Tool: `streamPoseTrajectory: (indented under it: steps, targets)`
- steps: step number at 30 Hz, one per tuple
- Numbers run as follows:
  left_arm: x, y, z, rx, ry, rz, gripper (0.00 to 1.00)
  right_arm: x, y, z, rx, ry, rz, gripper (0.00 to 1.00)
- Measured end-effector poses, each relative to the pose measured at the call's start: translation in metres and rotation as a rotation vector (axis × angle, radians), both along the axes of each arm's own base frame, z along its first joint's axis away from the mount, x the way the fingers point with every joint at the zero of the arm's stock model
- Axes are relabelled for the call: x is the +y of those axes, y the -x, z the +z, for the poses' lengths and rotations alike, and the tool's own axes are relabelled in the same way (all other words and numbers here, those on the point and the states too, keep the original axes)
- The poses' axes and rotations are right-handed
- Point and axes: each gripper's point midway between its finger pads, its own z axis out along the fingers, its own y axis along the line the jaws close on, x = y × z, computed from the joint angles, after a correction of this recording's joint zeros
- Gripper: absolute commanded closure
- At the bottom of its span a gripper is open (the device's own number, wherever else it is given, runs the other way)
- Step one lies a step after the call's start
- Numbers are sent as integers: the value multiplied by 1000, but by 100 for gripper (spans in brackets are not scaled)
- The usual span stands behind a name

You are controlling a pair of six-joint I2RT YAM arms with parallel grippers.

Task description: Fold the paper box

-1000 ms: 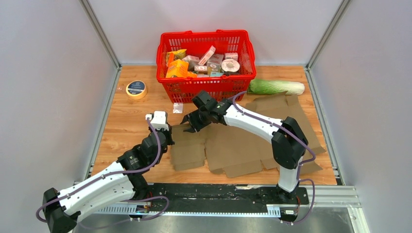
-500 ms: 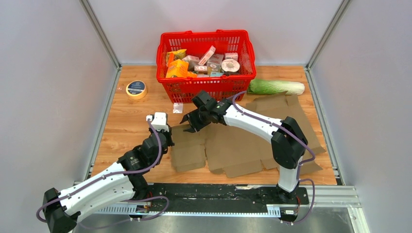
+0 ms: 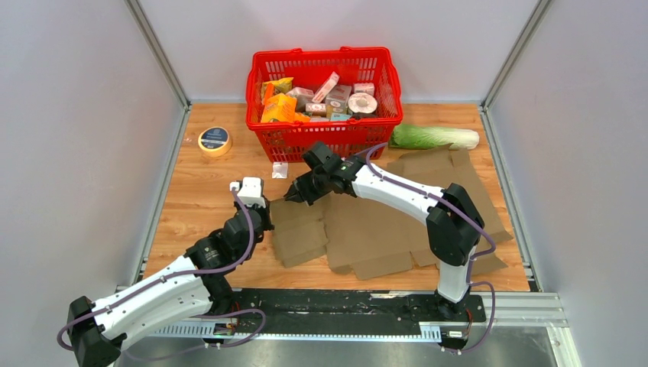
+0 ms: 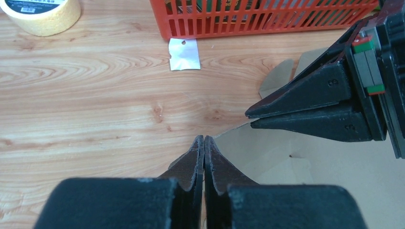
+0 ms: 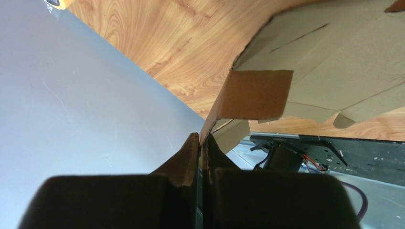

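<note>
The paper box (image 3: 374, 225) is a flat brown cardboard blank spread across the table's middle and right. My right gripper (image 3: 293, 193) is at its far left corner, shut on the edge of a small flap (image 5: 253, 94) that stands up from the sheet (image 5: 334, 52); the flap's thin edge runs between the jaws (image 5: 200, 138). My left gripper (image 3: 265, 203) is shut with nothing between its fingers, its tips (image 4: 204, 139) in the air by the cardboard's left edge (image 4: 305, 164). The right gripper's (image 4: 249, 119) black fingers lie just to the right of them.
A red basket (image 3: 324, 92) full of groceries stands at the back, close behind the right gripper. A white tag (image 4: 185, 54) lies in front of it. A tape roll (image 3: 215, 141) sits at the back left, a green cabbage (image 3: 433, 137) at the back right.
The right gripper's jaws have closed on the flap. The cardboard's left panel has shifted and tilted slightly. The left arm has stayed put.
</note>
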Motion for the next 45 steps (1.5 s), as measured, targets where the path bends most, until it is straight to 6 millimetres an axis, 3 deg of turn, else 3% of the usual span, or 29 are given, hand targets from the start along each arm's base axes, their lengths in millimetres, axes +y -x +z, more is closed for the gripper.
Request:
streamPoseTrajectory:
  steps: [1,2,7,14,20,27,38,45]
  targets:
    - [0,0,-1,1,-1,-1,64,0,0,0,-2,-2,0,100]
    - [-1,1,-2,6,0,-6,59,0,-1,0,-3,-3,0,100]
    - [-5,11,-9,52,22,-60,46,5,-4,-5,-41,-37,32,100]
    - [14,34,0,99,132,-49,53,5,-4,-42,-165,-74,139,100]
    - [30,39,-25,194,163,53,61,5,-4,-59,-333,-139,211,100]
    - [50,43,-71,323,123,180,67,5,-3,-56,-494,-218,259,100]
    - [44,44,-82,334,161,149,67,-5,13,-40,-684,-347,316,94]
    - [34,45,-82,314,186,78,68,-14,16,-54,-718,-387,322,97]
